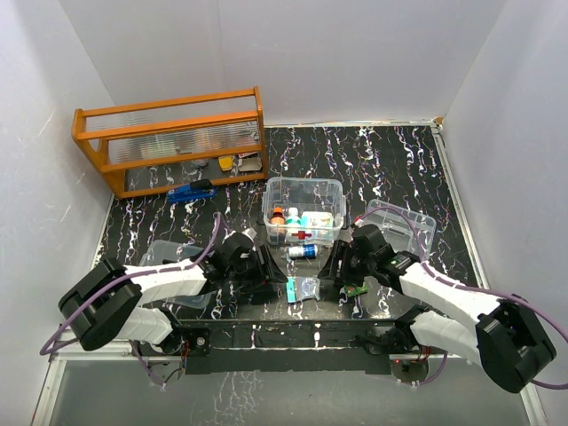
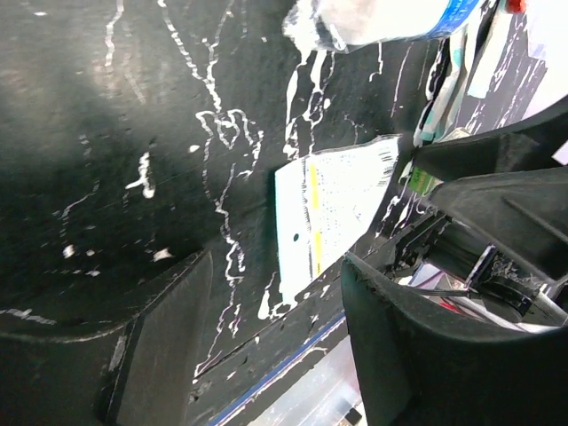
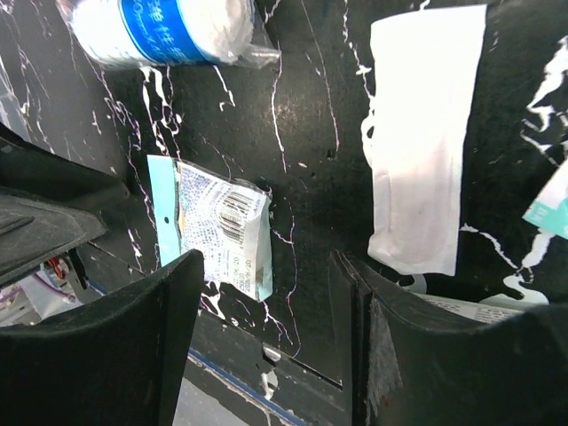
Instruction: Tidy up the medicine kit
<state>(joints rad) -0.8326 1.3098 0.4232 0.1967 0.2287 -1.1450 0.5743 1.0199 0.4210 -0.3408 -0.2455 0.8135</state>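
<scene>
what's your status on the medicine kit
Left gripper and right gripper open, empty. Medicine kit uncovered, bottles inside. Barcode packet, white packet, blue-label roll loose outside it.

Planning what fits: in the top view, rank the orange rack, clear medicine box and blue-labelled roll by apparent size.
Largest: orange rack.
Then: clear medicine box.
Smallest: blue-labelled roll.
All three clearly differ, so there are no ties.

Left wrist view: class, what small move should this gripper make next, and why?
Probably dip the left gripper and close on the near end of the flat packet: the jaws stand open, that end lies between the fingertips on the table, and the packet is outside the medicine kit.
</scene>
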